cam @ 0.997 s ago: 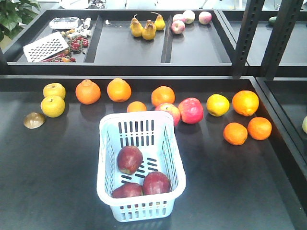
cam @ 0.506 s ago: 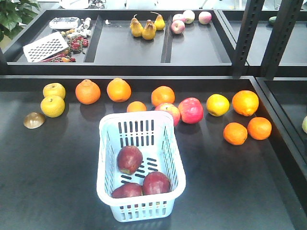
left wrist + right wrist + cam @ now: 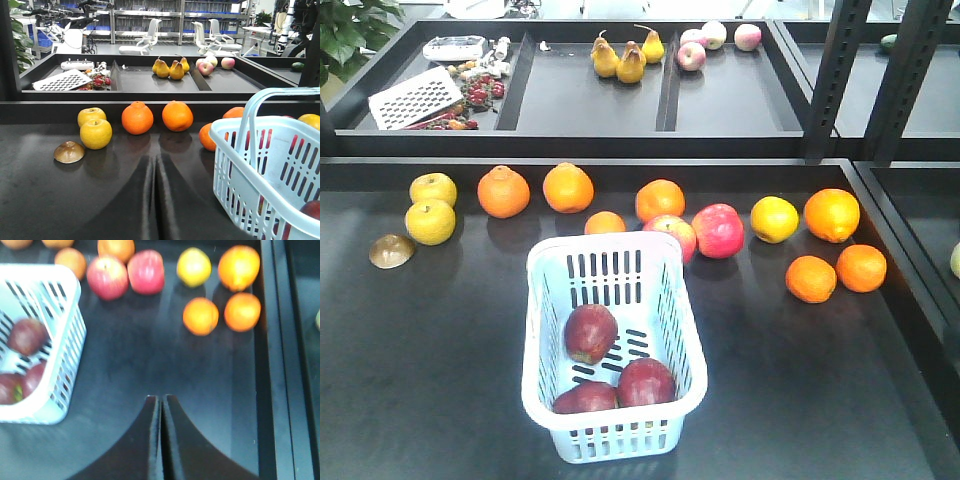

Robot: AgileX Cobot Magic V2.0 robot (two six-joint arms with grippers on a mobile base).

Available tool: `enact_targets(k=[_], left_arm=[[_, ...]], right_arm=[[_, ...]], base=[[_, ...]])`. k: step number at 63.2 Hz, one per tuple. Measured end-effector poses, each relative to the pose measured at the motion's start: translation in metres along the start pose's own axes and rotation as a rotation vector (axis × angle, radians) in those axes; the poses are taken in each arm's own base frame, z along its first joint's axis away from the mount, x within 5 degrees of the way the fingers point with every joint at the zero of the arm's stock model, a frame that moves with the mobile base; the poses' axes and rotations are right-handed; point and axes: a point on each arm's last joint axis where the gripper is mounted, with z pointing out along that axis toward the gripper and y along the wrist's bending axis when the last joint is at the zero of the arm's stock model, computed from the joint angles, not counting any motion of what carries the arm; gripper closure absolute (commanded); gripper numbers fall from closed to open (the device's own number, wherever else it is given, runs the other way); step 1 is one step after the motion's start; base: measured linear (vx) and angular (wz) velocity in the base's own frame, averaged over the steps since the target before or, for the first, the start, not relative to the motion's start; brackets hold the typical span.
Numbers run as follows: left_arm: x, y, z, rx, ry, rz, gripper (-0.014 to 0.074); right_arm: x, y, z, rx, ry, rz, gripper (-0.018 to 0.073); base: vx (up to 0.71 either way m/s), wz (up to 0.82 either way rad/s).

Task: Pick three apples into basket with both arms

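The pale blue basket (image 3: 542, 330) stands near the front of the dark table, and three dark maroon apples lie in it: one in the middle (image 3: 590, 332), two at the near end (image 3: 646, 381) (image 3: 585, 398). The right wrist view shows the basket (image 3: 65, 340) at its left with apples (image 3: 26, 335) inside. In the left wrist view the basket (image 3: 235, 165) and its hoop handle fill the right side. My left gripper (image 3: 155, 162) is shut and empty, low over the table left of the basket. Right of the basket, my right gripper (image 3: 162, 401) is shut and empty. Neither arm shows in the front view.
Oranges (image 3: 503, 192), yellow apples (image 3: 430, 221) and two pink-red apples (image 3: 718, 230) line the table behind the basket, with two more oranges (image 3: 811, 279) at the right. A brown half-shell (image 3: 392, 251) lies at the left. A raised tray (image 3: 595, 105) behind holds pears and a grater.
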Motion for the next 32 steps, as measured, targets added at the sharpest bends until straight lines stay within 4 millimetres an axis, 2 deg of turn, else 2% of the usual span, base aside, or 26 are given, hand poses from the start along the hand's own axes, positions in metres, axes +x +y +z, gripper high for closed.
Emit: enact_targets(k=[12, 21, 32], left_arm=[[0.0, 0.0, 0.0, 0.0, 0.0, 0.0, 0.0603], [0.0, 0.0, 0.0, 0.0, 0.0, 0.0, 0.0603], [0.0, 0.0, 0.0, 0.0, 0.0, -0.001, 0.0603]], right_arm=[[0.042, 0.001, 0.008, 0.012, -0.24, -0.002, 0.0568], [0.084, 0.002, 0.013, 0.02, -0.42, -0.002, 0.0568], [0.133, 0.004, 0.02, 0.025, -0.554, -0.002, 0.0568]], base=[[0.0, 0.0], [0.0, 0.0], [0.0, 0.0]])
